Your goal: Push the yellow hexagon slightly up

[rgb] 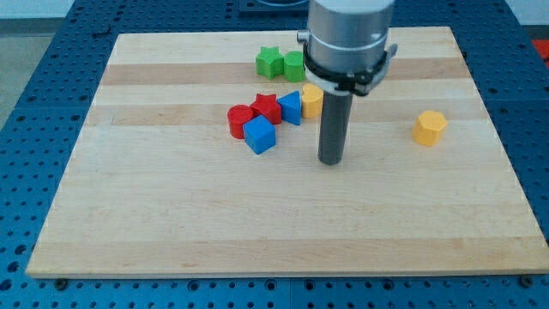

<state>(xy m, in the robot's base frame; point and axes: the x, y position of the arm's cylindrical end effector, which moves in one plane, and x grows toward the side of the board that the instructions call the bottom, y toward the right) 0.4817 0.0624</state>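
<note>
A pale wooden desk (257,223) fills the frame, its near half bare. Closest to the camera is my tip (331,161), the lower end of a dark upright rod, resting on the desk just right of centre. The arm has no fingers, so nothing is held.

From left to right, a cluster sits up and left of the tip:
- a red cylinder (239,119)
- a blue cube (259,135)
- a red star (267,107)
- two green blocks (269,62) (294,65) nearer the top edge
- a blue block (291,107)
- a yellow block (311,99), partly hidden behind the rod

The yellow hexagon (430,128) stands alone well to the right, slightly higher in the frame than the tip.

Several things could go wrong. The tip is much nearer the hidden yellow block, so the wrong yellow piece might get pushed. An approach straight across would strike the hexagon's side and slide it right. An off-centre push from below would turn it or send it off diagonally. A long stroke would overshoot "slightly".
</note>
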